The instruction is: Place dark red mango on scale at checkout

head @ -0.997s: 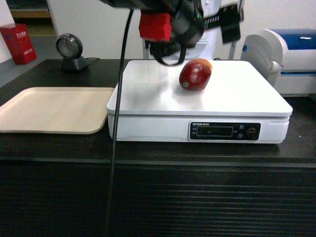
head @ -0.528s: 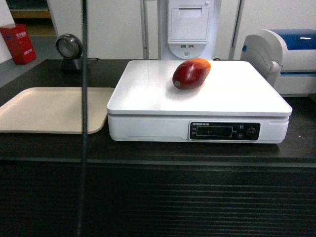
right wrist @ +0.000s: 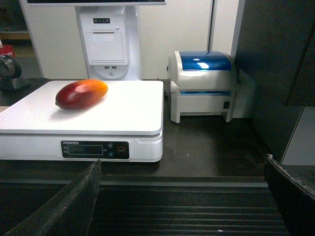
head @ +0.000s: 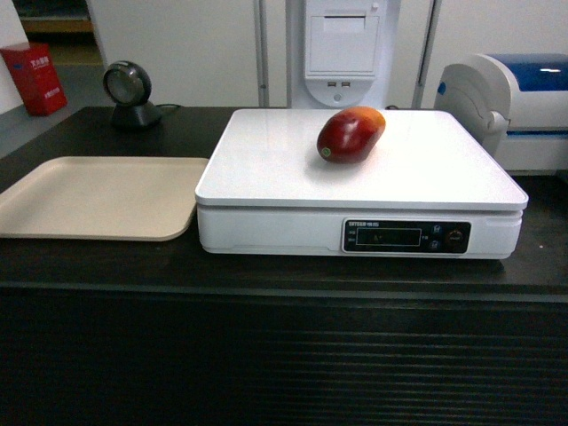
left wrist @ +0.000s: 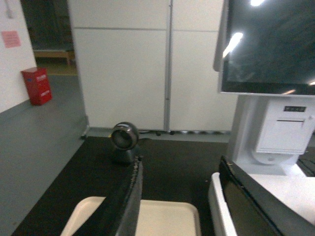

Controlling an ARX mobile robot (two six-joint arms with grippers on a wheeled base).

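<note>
Gone from the head view is the arm that was hanging over the scale a second ago, along with its dangling cable, and the mango is sitting slightly shifted. Both end effectors are now showing only in their own wrist views. The left end effector (left wrist: 179,196) is hanging half shut, fingers closing with nothing between them, raised and pulled back in front of the worktop. The right end effector (right wrist: 182,196) is spread wide and empty, pulled back in front of the worktop (right wrist: 206,147).

From the right end effector the dark red mango (right wrist: 81,94) is lying ahead and toward the upper left of that frame, so neither arm is close to it. In the head view the mango (head: 351,134) is resting on the white scale (head: 266,164), toward the rear centre of the platform, its long axis running lower left to upper right. Its skin is showing glossy dark red, fading to orange at the far end. The placing looks done.
</note>
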